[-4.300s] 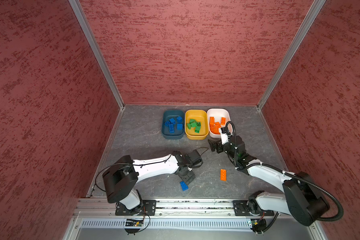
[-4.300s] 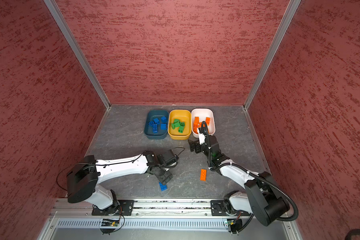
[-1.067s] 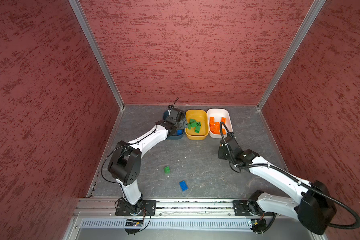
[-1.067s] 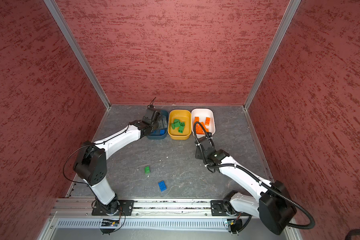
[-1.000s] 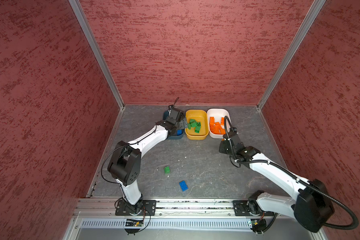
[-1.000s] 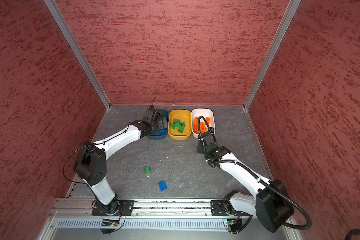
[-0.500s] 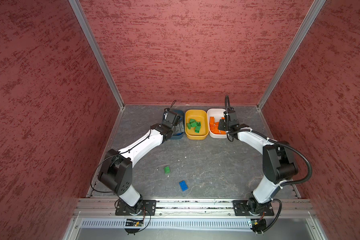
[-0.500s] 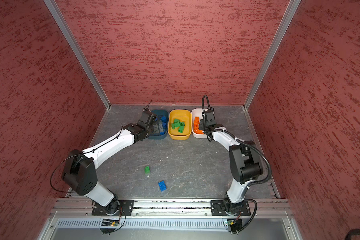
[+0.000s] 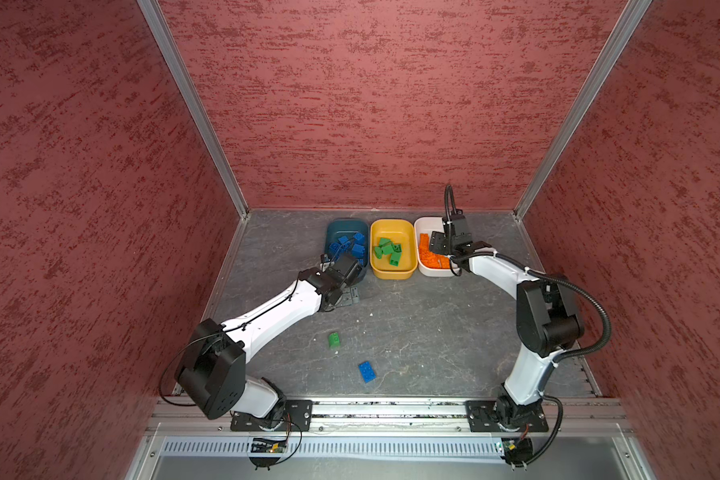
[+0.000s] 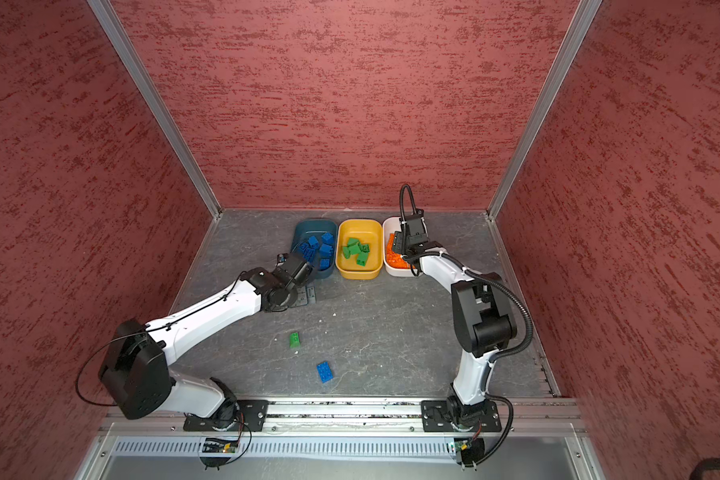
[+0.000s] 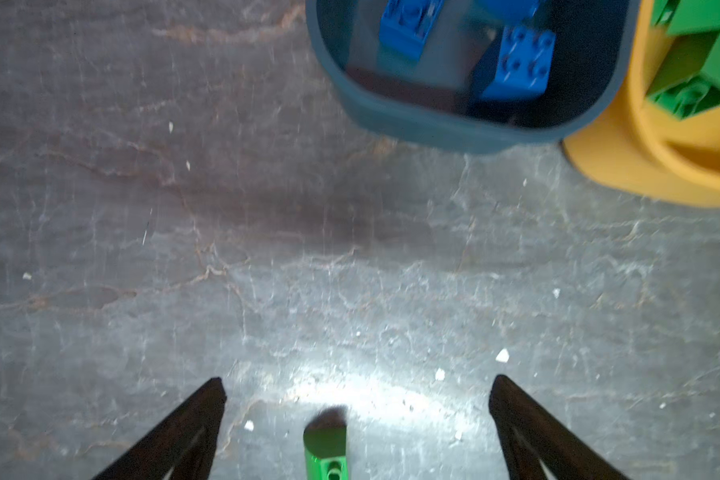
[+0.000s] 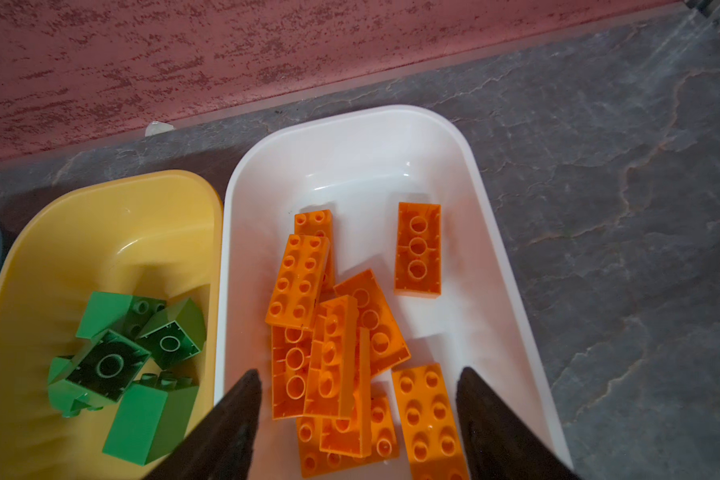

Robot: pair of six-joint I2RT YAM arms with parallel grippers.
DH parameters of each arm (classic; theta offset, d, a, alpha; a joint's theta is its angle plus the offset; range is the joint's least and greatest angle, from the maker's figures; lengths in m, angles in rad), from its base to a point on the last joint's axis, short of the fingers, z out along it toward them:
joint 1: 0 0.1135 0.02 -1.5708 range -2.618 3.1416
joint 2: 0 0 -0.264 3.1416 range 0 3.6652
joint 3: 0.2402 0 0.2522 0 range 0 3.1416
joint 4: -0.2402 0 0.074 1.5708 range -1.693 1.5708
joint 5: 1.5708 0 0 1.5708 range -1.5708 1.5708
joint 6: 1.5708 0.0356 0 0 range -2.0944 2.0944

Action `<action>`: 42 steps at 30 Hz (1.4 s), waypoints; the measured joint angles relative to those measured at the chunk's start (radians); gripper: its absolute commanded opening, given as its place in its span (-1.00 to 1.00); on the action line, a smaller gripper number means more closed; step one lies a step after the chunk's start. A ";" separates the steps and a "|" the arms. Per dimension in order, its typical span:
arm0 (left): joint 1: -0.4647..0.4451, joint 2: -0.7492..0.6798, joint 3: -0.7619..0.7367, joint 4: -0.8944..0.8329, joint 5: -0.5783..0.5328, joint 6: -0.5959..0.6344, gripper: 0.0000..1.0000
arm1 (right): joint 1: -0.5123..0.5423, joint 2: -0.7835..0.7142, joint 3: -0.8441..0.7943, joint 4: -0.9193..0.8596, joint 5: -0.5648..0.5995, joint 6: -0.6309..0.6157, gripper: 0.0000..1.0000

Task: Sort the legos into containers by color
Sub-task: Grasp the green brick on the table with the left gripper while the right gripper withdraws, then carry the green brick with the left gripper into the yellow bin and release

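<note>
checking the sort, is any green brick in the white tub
No, in the right wrist view the white tub holds only orange bricks; the green bricks lie in the yellow tub.

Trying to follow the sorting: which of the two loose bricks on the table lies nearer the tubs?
The green brick; the loose blue brick lies farther from them, nearer the robot's bases.

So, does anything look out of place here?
Two lie loose on the table, not in any tub: a green brick and a blue brick. The teal tub, yellow tub and white tub each hold one colour; nothing looks spilled.
</note>
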 measured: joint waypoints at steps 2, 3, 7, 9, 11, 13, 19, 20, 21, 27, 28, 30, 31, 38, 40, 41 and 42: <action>-0.023 -0.016 -0.041 -0.011 0.034 -0.021 0.99 | 0.000 -0.023 -0.027 0.020 0.000 0.001 0.85; -0.029 -0.026 -0.071 -0.012 0.059 -0.032 0.99 | 0.000 -0.039 -0.045 0.029 0.001 0.009 0.98; -0.028 -0.050 -0.163 -0.002 0.136 -0.058 0.90 | 0.000 -0.093 -0.094 0.070 0.000 0.011 0.98; -0.028 -0.051 -0.190 0.006 0.164 -0.065 0.80 | 0.000 -0.118 -0.114 0.097 0.000 0.011 0.98; -0.028 -0.050 -0.203 0.007 0.180 -0.076 0.61 | 0.000 -0.140 -0.131 0.121 0.000 0.011 0.98; -0.028 -0.041 -0.205 0.008 0.184 -0.085 0.51 | 0.000 -0.153 -0.136 0.134 0.000 0.011 0.98; -0.032 0.005 -0.240 0.045 0.210 -0.092 0.39 | 0.000 -0.161 -0.138 0.166 0.000 0.011 0.98; -0.034 0.011 -0.247 0.050 0.211 -0.094 0.36 | 0.000 -0.161 -0.138 0.167 0.000 0.011 0.98; -0.034 0.016 -0.252 0.054 0.214 -0.095 0.31 | 0.000 -0.161 -0.139 0.167 0.000 0.011 0.98; -0.035 0.032 -0.278 0.087 0.228 -0.104 0.01 | 0.000 -0.161 -0.145 0.171 0.000 0.011 0.98; -0.035 0.040 -0.280 0.094 0.231 -0.105 -0.05 | 0.000 -0.161 -0.146 0.172 0.000 0.011 0.98; -0.036 0.052 -0.281 0.103 0.234 -0.104 -0.15 | 0.000 -0.164 -0.155 0.179 0.001 0.011 0.98; -0.037 0.055 -0.279 0.106 0.235 -0.102 -0.20 | 0.000 -0.167 -0.164 0.183 0.001 0.011 0.98; -0.040 0.090 -0.246 0.114 0.235 -0.075 -0.37 | 0.000 -0.200 -0.214 0.196 0.020 0.011 0.98; -0.040 0.115 -0.220 0.127 0.235 -0.063 -0.37 | 0.000 -0.219 -0.230 0.204 0.031 0.010 0.98; -0.040 0.131 -0.202 0.135 0.235 -0.054 -0.37 | 0.000 -0.231 -0.242 0.208 0.038 0.010 0.98; -0.040 0.149 -0.182 0.140 0.235 -0.043 -0.37 | 0.000 -0.242 -0.253 0.212 0.043 0.009 0.98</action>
